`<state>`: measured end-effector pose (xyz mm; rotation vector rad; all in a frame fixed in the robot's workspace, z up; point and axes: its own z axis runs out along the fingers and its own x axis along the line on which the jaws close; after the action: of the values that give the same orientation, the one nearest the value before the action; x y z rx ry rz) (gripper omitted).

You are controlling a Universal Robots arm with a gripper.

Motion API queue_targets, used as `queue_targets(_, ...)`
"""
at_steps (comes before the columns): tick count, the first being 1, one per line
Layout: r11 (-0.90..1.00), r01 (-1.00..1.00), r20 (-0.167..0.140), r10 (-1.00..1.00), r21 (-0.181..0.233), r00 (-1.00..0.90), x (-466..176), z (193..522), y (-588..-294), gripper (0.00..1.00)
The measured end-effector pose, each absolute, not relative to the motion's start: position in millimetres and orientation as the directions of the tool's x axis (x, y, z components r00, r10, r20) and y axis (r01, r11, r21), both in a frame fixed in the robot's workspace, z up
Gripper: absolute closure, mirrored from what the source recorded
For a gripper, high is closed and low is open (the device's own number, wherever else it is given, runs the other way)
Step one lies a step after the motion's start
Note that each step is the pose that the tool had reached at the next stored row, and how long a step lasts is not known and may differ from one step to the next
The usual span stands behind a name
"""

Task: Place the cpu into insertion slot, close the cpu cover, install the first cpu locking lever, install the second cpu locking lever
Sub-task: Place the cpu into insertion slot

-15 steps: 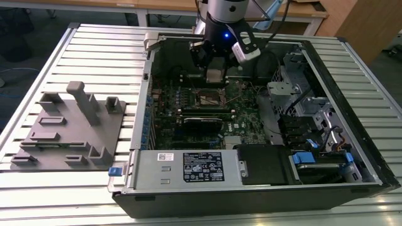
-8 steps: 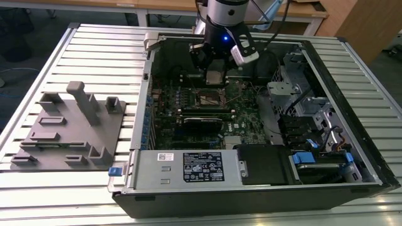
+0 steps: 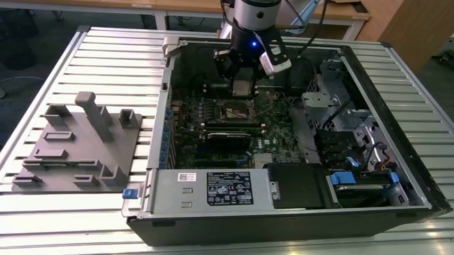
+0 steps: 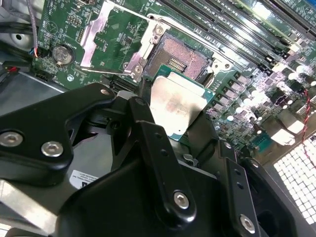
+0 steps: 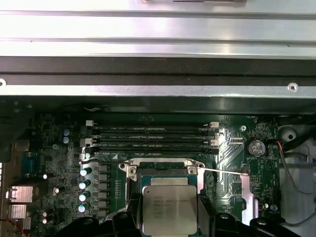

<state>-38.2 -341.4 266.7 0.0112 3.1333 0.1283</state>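
At nine o'clock in the exterior view, a grey fixture (image 3: 78, 143) of moulded pockets and posts is lying on the slatted counter (image 3: 42, 223), well apart from my work. Just beside it, toward the centre, an open computer case (image 3: 284, 226) is resting on its side, with the green circuit board (image 3: 191, 114) facing up inside. A silver power supply (image 3: 177, 191) is sitting at six o'clock in the case.

Over the board I am reaching down from twelve o'clock, my fingers (image 3: 242, 81) pinching the cpu (image 5: 169, 210) by two opposite edges, its dull silver top showing between them. I am holding it in the air at twelve o'clock of the insertion slot (image 3: 237, 111), near it but not touching.

In the second wrist view the slot's dark centre is lying uncovered inside its silvery rim. The cpu cover (image 4: 96, 30) is swung open off the slot at one side, green board showing through its window.

At three o'clock in the case, a metal drive cage (image 3: 333, 103) is standing beside the board.
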Motion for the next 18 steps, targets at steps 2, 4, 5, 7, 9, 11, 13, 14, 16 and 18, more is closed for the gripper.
queue_targets(2, 0.997, 0.007, -0.005, 0.007, 0.082, -1.000, -38.2, 265.4, -341.4, 0.46)
queue_targets(4, 0.997, 0.007, -0.005, 0.007, 0.082, -1.000, -38.3, 263.9, -341.4, 0.46)
queue_targets(5, 0.997, 0.007, -0.005, 0.007, 0.082, -1.000, -38.4, 263.2, -341.4, 0.46)
queue_targets(7, 0.997, 0.007, -0.005, 0.008, 0.081, -1.000, -38.8, 261.2, -341.5, 0.46)
queue_targets(9, 0.997, 0.007, -0.005, 0.008, 0.081, -1.000, -39.5, 259.1, -341.5, 0.46)
queue_targets(11, 0.997, 0.007, -0.005, 0.007, 0.081, -1.000, -40.2, 258.1, -341.5, 0.46)
queue_targets(13, 0.997, 0.007, -0.005, 0.007, 0.081, -1.000, -40.9, 256.7, -341.5, 0.46)
queue_targets(14, 0.997, 0.007, -0.005, 0.007, 0.081, -1.000, -41.2, 255.7, -341.5, 0.46)
queue_targets(16, 0.997, 0.007, -0.005, 0.007, 0.081, -1.000, -41.4, 253.9, -341.5, 0.46)
queue_targets(18, 0.997, 0.007, -0.005, 0.007, 0.080, -1.000, -41.5, 253.5, -341.6, 0.46)
